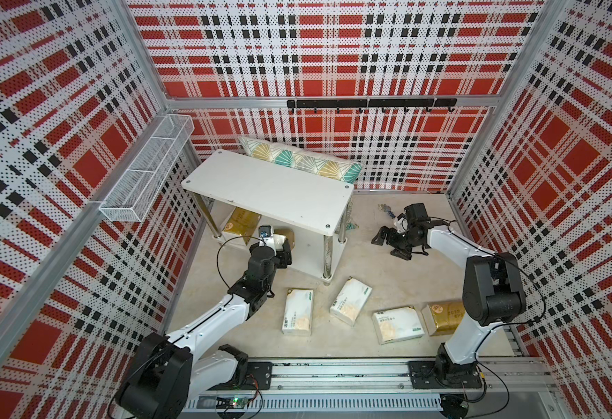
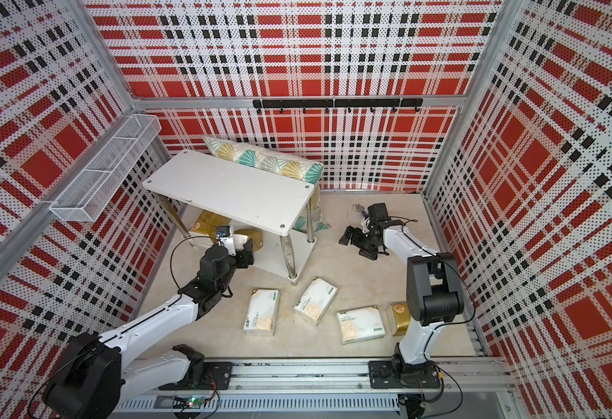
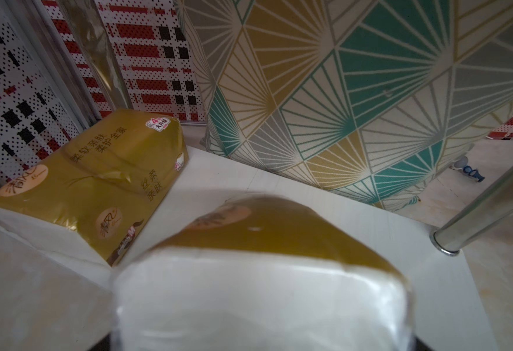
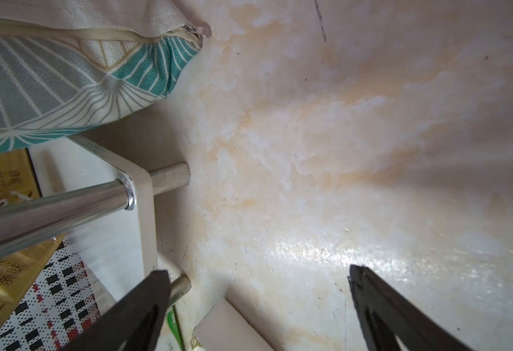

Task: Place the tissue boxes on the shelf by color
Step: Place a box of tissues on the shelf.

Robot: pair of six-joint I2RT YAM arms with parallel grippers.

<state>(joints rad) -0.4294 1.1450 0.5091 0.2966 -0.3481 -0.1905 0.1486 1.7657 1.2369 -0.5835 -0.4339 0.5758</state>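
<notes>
Blurred gold pack on shelf, left fingers at it (grip unclear), right fingers spread, empty.

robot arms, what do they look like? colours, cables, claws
The left arm and right arm have white shells with bulky black joints, and thin black cables loop alongside. The left claw and right claw are black.
</notes>
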